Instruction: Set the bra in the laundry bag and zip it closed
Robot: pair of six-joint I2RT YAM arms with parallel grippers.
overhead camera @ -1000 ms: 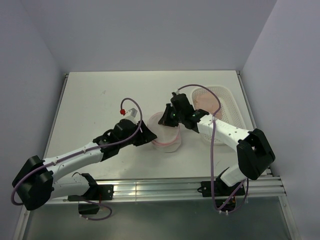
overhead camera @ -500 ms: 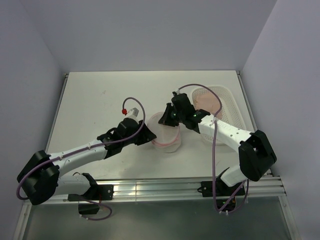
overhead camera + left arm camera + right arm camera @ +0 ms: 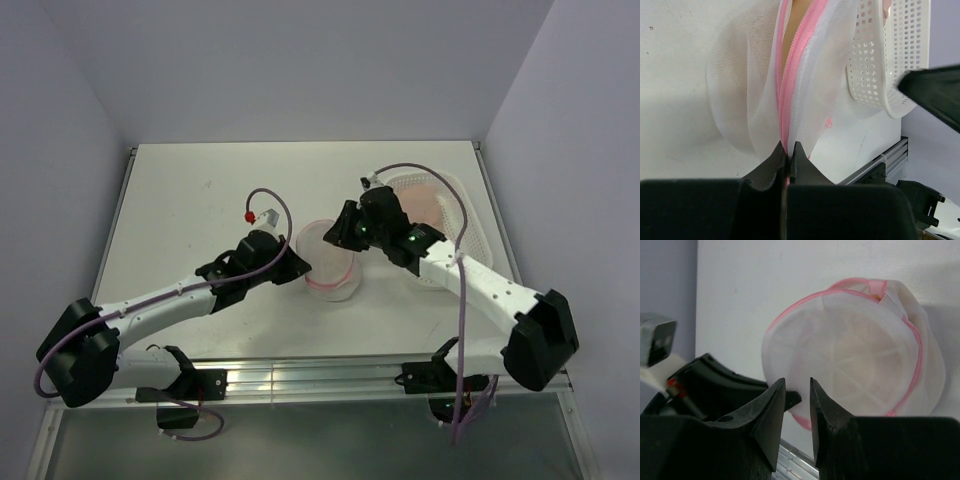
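The laundry bag [image 3: 330, 258], white mesh with a pink zipper rim [image 3: 790, 85], stands on edge at mid-table. My left gripper [image 3: 302, 268] is shut on the bag's near rim, and the pink zipper runs straight into the pinched fingertips [image 3: 789, 146]. A peach sliver of the bra [image 3: 789, 45] shows through the zipper gap at the top. My right gripper [image 3: 342, 236] hangs just right of the bag, open, with nothing between its fingers [image 3: 797, 385]. From there the bag [image 3: 855, 355] looks round, with its pink rim showing.
A white perforated basket [image 3: 472, 215] holding a pale pink garment [image 3: 425, 205] sits at the right, close behind the right arm; its wall [image 3: 890, 60] stands just beyond the bag. The aluminium rail [image 3: 330, 378] runs along the near table edge.
My left gripper closed on the bag's zipper rim. My right gripper opened, let go of the bag and drew back to the right. The bag now stands more upright.
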